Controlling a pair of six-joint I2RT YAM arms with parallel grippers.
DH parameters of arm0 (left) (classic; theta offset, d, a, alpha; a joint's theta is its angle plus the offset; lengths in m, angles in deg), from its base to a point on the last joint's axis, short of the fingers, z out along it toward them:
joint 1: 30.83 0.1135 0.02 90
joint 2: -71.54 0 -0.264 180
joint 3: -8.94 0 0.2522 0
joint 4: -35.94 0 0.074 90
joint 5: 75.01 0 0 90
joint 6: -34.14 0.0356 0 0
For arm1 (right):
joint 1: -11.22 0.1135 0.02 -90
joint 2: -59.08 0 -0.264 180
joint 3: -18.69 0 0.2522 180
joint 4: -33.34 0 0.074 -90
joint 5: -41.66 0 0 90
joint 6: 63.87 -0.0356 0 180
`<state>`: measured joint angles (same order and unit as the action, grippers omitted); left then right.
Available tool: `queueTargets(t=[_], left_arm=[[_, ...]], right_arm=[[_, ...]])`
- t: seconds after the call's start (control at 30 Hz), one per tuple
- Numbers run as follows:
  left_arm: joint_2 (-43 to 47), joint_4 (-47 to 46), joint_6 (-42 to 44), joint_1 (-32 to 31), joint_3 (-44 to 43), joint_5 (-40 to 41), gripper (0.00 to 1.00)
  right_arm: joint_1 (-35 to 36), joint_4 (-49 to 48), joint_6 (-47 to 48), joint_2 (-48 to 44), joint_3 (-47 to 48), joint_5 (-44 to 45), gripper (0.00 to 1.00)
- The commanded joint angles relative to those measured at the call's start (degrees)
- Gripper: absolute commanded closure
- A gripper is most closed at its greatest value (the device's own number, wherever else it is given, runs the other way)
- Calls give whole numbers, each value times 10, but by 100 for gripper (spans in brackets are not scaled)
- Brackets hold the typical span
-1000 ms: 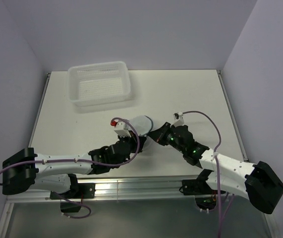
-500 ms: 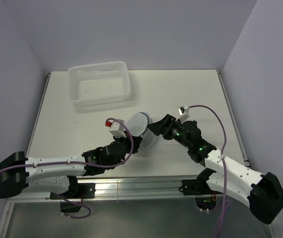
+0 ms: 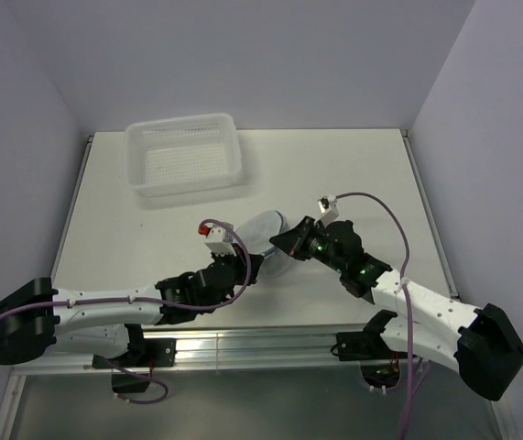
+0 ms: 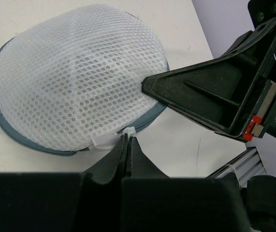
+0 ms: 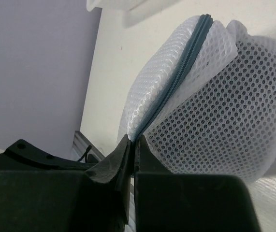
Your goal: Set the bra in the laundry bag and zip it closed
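Observation:
The laundry bag [image 3: 266,229], a white mesh dome with a grey-blue zipper rim, is held up over the table between my two grippers. My left gripper [image 4: 128,137] is shut on a small white tab [image 4: 109,140] at the bag's [image 4: 75,77] near rim. From the right, my right gripper [image 5: 134,140] is shut on the zipper rim [image 5: 176,77] of the bag [image 5: 225,111]. In the left wrist view its black fingers [image 4: 200,96] press against the bag's right edge. The top view has the left gripper [image 3: 253,262] and right gripper [image 3: 278,242] on either side of the bag. The bra is hidden in every view.
A rectangular white perforated basket [image 3: 180,124] stands at the back left of the white table [image 3: 362,174]. A metal rail [image 3: 270,344] runs along the near edge by the arm bases. Purple walls close in the table on three sides.
My right gripper let go, stayed close to the bag and shut on its zipper rim. The bag tipped and shifted slightly. My left gripper stayed shut on the tab.

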<state>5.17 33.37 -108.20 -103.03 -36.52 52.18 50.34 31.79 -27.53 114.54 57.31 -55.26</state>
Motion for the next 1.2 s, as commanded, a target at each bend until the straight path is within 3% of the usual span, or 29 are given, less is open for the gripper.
queueTargets(t=[0.0,0.23,0.5,0.57,0.6,0.63,0.67,0.7,0.8,0.9,0.93,0.97,1.07,1.17], left_arm=[[26,14,5,-1,1,11,100],[87,109,-35,-1,47,36,100],[91,113,-45,-2,58,17,99],[95,102,-26,-2,48,17,81],[101,97,-17,-2,41,18,62],[106,99,-8,-1,22,22,54],[116,108,13,-2,10,31,42],[122,114,23,-2,-2,35,38],[148,137,57,-2,-46,49,24],[172,201,72,-2,-89,67,20],[180,213,74,-2,-95,73,20],[198,225,76,-2,-99,78,18],[234,277,80,-2,-114,99,2],[271,322,87,-2,-128,104,1]], right_arm=[[-25,-24,13,4,22,13,100],[-82,-49,16,24,17,-6,100],[-83,-78,3,30,-5,-26,100],[-73,-78,9,37,-6,-26,100],[-71,-86,8,40,-11,-24,100],[-71,-89,8,43,-14,-25,99],[-72,-89,8,45,-17,-24,93],[-72,-84,12,43,-16,-21,89],[-72,-53,27,31,-13,-7,67],[-73,0,44,6,-7,20,28],[-74,14,58,-13,-5,28,1],[-75,33,65,-25,-1,37,0],[-77,128,102,-74,32,67,0],[-78,208,137,-147,59,108,0]])
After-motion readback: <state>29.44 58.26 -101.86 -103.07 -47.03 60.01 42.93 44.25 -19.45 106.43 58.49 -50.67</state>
